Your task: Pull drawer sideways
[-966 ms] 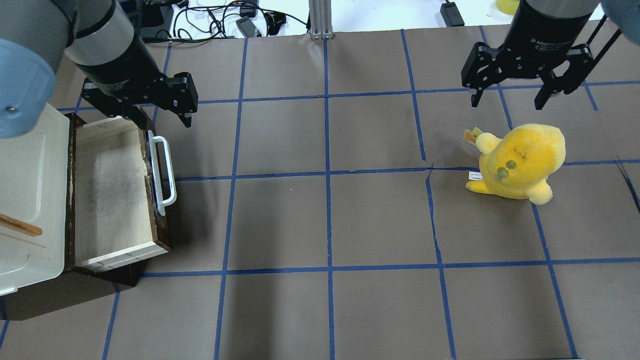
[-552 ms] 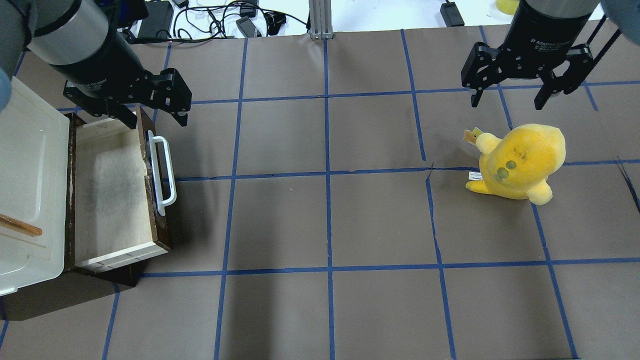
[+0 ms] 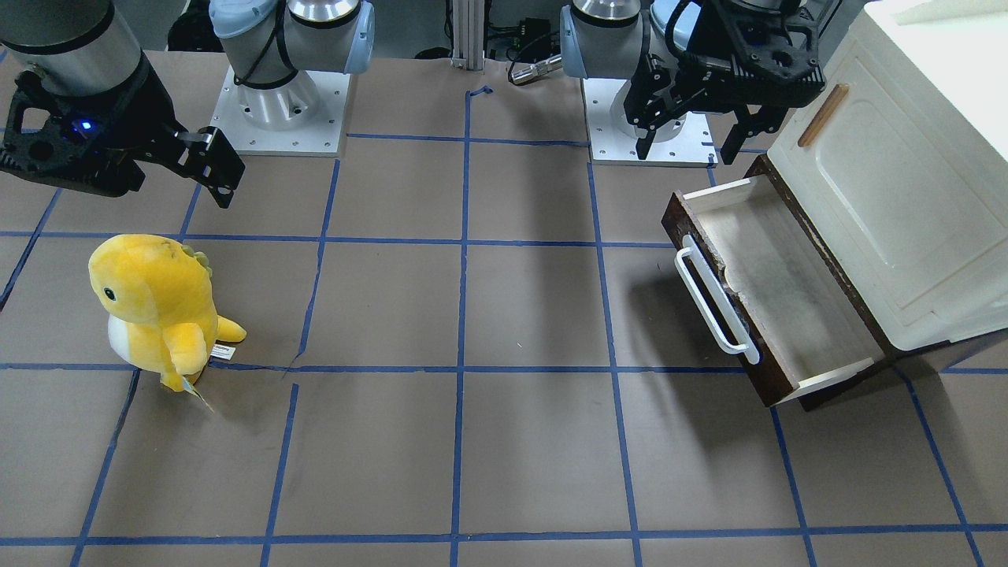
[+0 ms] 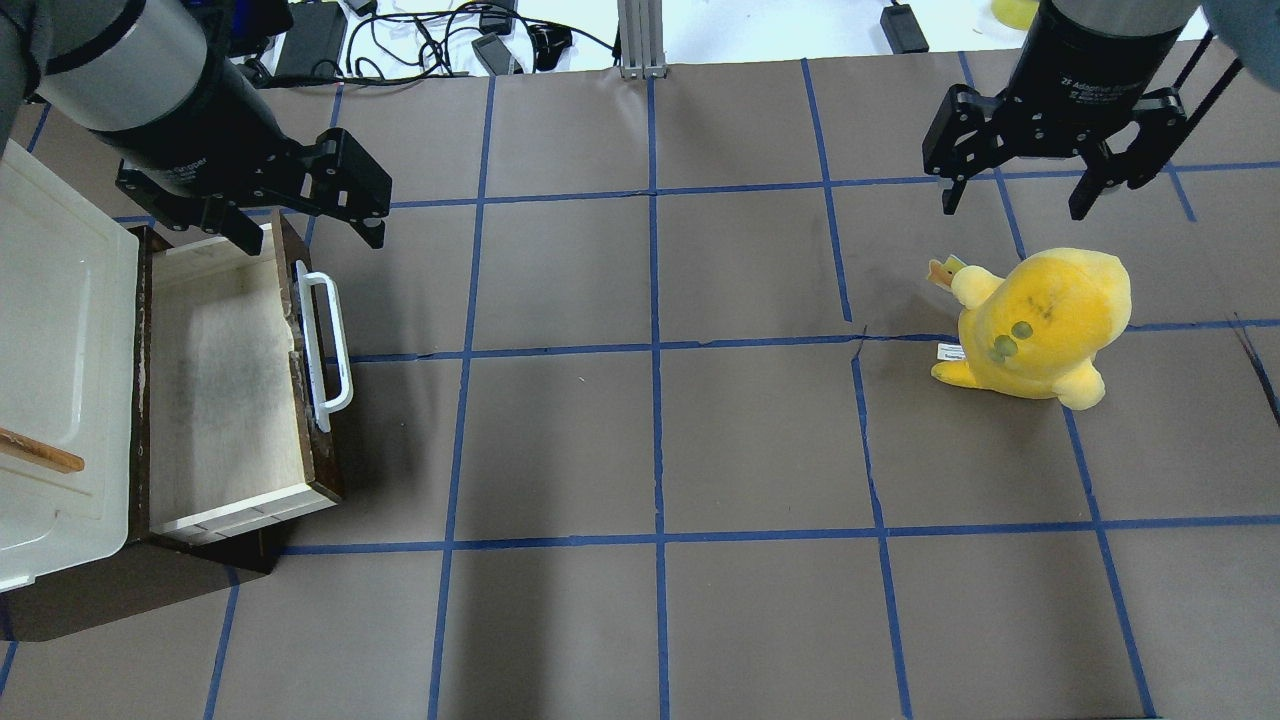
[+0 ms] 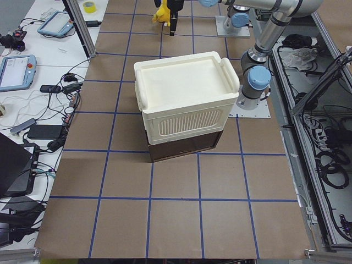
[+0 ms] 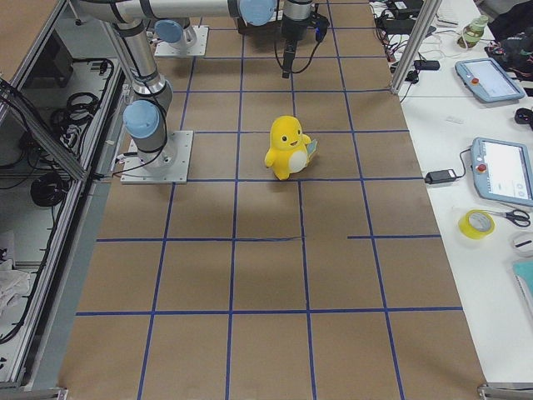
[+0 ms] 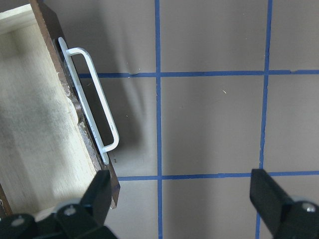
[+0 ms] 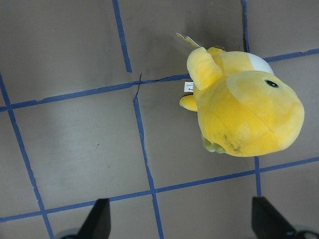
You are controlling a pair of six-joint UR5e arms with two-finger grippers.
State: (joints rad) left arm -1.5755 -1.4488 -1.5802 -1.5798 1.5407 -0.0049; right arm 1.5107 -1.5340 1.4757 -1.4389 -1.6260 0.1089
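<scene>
The brown-paper table [image 4: 760,440] with the blue tape grid is the biggest thing here. Next is the cream cabinet [image 4: 50,330], parked at the table's left edge. The drawer [image 4: 215,380] sticks out from under it toward the middle of the table, slid well open, so you can see the pale wood inside behind the dark brown front. Over by the right edge, well apart from all that, there's a yellow plush toy [image 4: 1040,320] standing on the table. The left hand [image 4: 310,240] hangs by one end of the drawer front with its 2 fingers spread wide, gripping nothing and not touching the handle. The right hand [image 4: 1012,208] is spread just as wide near the plush, also holding nothing. Smallest bit is the long white bar handle [image 4: 330,340] running along the drawer front.
</scene>
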